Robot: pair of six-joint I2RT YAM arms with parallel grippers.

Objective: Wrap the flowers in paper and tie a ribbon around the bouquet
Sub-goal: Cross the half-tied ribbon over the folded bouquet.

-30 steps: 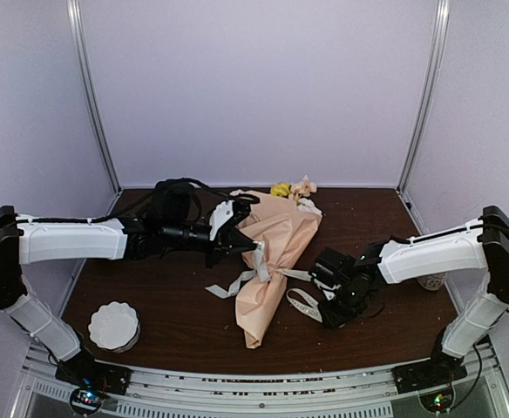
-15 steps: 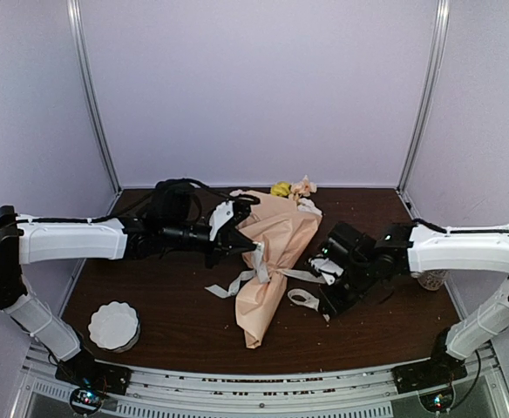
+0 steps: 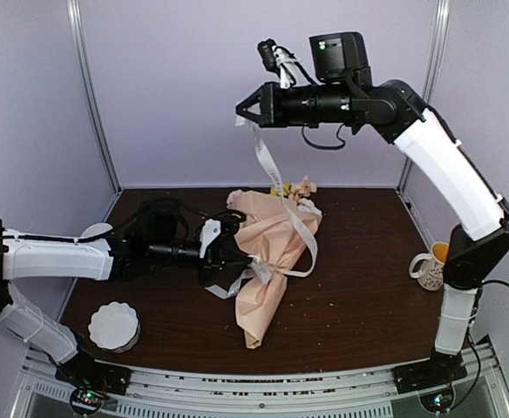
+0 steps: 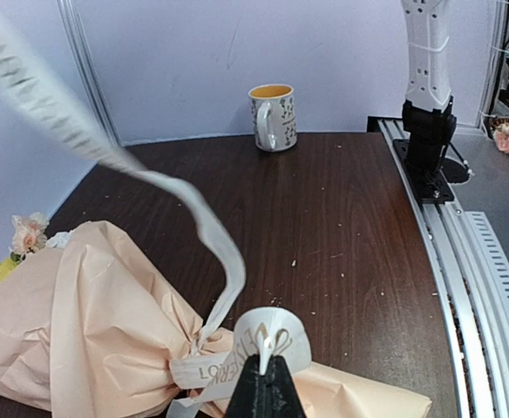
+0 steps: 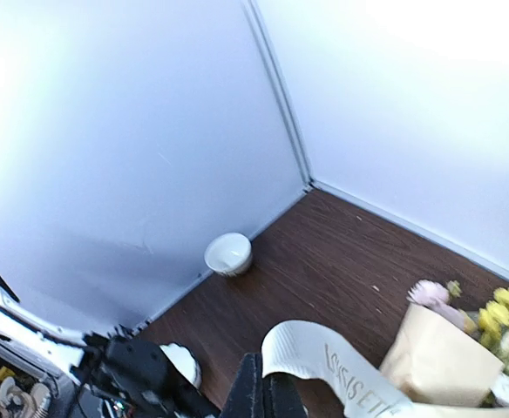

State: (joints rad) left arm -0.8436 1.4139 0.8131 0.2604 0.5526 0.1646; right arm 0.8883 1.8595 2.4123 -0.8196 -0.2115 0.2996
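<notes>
The bouquet, a peach-pink paper cone, lies on the table with its narrow tail toward the near edge. Yellow and pink flowers stick out of its far end. A cream ribbon with grey print is bound round the cone's waist. My left gripper is low beside that waist and shut on a loop of the ribbon. High above the table, my right gripper is shut on the ribbon's other end, and the strip hangs slack from it to the bouquet. The paper is bunched at the tie.
A patterned mug stands at the right edge by the right arm's base. A white scalloped bowl sits front left, and another white bowl is by the left wall. Walls enclose the table on three sides.
My right gripper shut on the ribbon end near the table and rose high over the bouquet, drawing the strip up. The left arm shifted slightly nearer, still gripping its loop.
</notes>
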